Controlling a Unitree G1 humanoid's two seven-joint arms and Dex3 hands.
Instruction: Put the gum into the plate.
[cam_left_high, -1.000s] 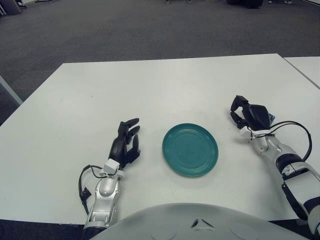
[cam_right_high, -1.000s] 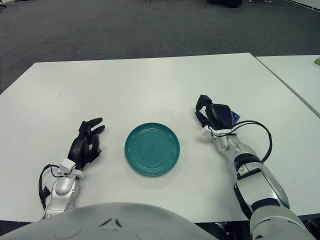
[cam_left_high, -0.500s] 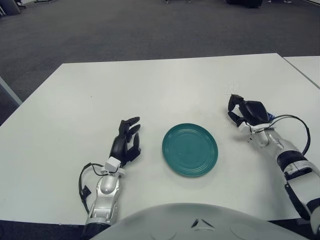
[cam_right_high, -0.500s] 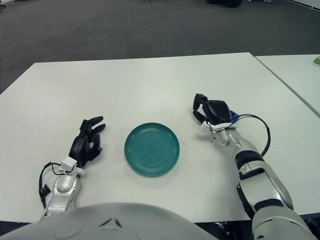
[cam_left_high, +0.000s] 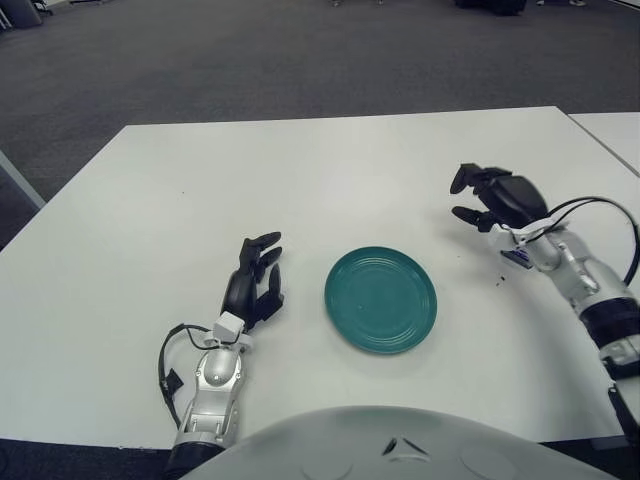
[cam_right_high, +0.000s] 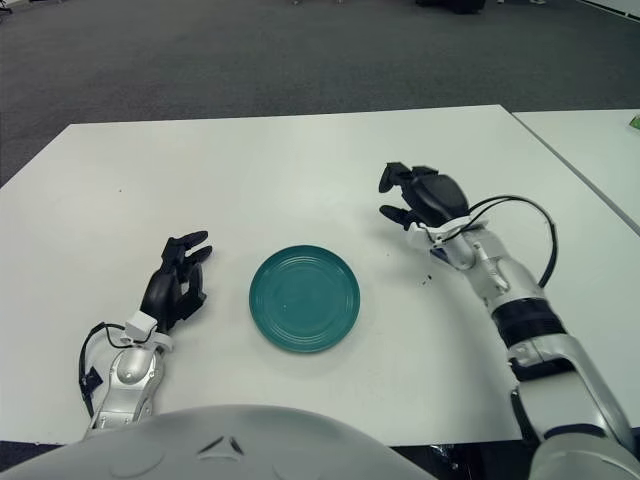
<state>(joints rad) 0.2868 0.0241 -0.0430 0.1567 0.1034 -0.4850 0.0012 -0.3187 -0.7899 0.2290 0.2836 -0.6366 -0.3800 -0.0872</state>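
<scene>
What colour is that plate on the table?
The plate is teal, a dark blue-green, with faint concentric rings. It shows best in the left eye view.

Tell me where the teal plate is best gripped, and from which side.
Probably the plate's right rim, approached from the right: it lies flat on the table, so only the raised rim gives fingers a lip. The right hand, open, is nearer that side; the left hand shows left of it.

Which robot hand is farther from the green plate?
The right hand, up beyond the plate's far right with a clear stretch of table between. The left hand shows close beside the plate's left edge.
</scene>
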